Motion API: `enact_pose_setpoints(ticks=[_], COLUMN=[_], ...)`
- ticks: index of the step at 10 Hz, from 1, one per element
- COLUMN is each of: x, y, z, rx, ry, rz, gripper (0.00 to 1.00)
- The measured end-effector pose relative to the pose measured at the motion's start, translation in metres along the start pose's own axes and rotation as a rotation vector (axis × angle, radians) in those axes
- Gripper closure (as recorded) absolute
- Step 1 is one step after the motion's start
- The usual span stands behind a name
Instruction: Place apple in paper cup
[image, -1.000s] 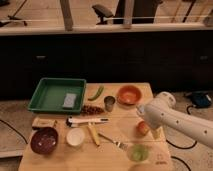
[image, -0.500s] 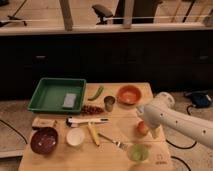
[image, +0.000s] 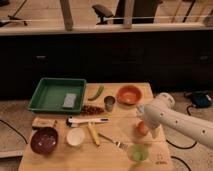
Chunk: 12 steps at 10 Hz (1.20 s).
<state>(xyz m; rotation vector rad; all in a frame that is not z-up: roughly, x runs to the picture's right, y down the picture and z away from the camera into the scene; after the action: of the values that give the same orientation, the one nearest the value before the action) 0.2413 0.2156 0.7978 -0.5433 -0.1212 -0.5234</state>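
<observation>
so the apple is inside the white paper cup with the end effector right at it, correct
No: the apple is not in the paper cup but on the table, well to the cup's right. The end effector is right at the apple, as you said. The camera view shows it.

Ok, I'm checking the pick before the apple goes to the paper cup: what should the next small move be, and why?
Probably lower the gripper a little and close on the apple. The gripper hangs open just above the apple, which sits ungrasped on the table. The paper cup stands empty well across the table, so a grasp has to come first.
</observation>
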Motion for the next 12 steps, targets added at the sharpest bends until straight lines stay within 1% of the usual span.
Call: enact_pose_setpoints(ticks=[6, 12], x=[0.003, 0.008], y=[-0.001, 0.000], z=[0.009, 0.016], rx=[0.006, 0.010], ry=[-0.025, -0.052], rz=[-0.034, -0.047], gripper=[0.20, 0.20])
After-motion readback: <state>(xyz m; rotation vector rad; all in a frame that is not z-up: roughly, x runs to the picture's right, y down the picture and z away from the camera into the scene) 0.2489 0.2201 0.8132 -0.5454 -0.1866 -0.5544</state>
